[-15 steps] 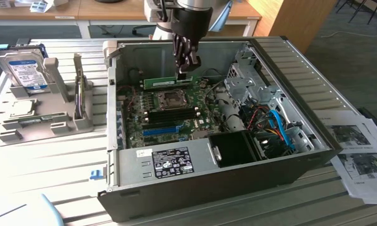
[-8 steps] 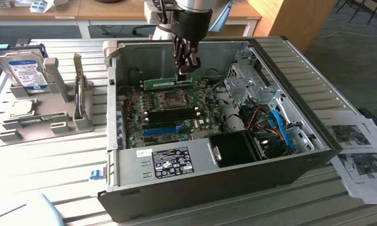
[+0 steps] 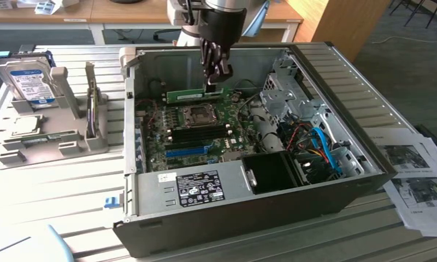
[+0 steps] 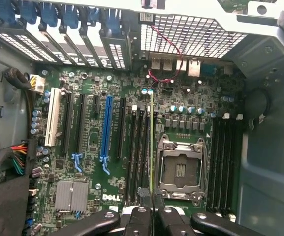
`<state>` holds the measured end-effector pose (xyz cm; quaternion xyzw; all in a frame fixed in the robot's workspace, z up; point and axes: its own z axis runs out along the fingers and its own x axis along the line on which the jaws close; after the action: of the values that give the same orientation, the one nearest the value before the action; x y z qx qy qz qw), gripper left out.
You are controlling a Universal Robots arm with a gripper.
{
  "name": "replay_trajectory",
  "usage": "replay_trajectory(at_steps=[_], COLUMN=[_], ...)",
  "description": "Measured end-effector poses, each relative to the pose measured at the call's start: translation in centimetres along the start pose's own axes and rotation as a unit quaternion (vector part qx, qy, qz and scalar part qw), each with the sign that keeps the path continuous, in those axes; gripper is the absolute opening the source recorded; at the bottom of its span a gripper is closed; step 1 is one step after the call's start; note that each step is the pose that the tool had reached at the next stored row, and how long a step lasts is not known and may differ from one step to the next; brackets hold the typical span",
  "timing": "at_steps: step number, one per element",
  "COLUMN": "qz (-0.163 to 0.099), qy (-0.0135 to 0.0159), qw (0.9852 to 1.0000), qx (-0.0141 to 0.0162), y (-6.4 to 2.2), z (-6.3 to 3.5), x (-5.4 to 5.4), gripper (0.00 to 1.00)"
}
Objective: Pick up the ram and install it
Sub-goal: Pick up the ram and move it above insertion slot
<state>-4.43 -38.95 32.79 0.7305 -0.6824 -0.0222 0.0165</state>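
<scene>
One ram [image 3: 195,95], a thin green stick, is clamped between the closed fingers of the gripper [image 3: 212,83]. It sits in the upper centre of the exterior view, inside the open computer case [image 3: 364,125] and above the motherboard [image 3: 204,143].

In the wrist view the ram [image 4: 151,142] appears edge-on as a thin pale line. It runs out from the gripper [image 4: 151,199], just beside the processor socket [image 4: 181,167] and along the black memory slots [image 4: 138,147]. Whether its lower edge lies over a slot or touches one cannot be told.

**Step in hand:** the pick-up looks complete, and the stick is being lined up over the board. It does not appear seated.

**What seating calls for (judged):** the stick held parallel to a slot and directly over it, the notch matched, then a straight, even push. The state of the end clips is too small to read.

**Pose:** the arm enters from the top edge of the exterior view with the wrist pointing almost straight down. The fingers grip the stick's upper edge, toward the exterior view's right of its middle, and the stick hangs level. An off-centre grip of this kind may tip the stick under pressure.
</scene>
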Motion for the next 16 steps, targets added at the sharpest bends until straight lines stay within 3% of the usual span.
replay_trajectory(at_steps=[9, 16], qz=[0.0, 0.0], qy=[0.0, 0.0001], qw=[1.0, 1.0], qx=[0.0, 0.0], y=[-0.02, -0.02], z=[-1.29, -1.38], x=[0.0, 0.0], gripper=[0.11, 0.11])
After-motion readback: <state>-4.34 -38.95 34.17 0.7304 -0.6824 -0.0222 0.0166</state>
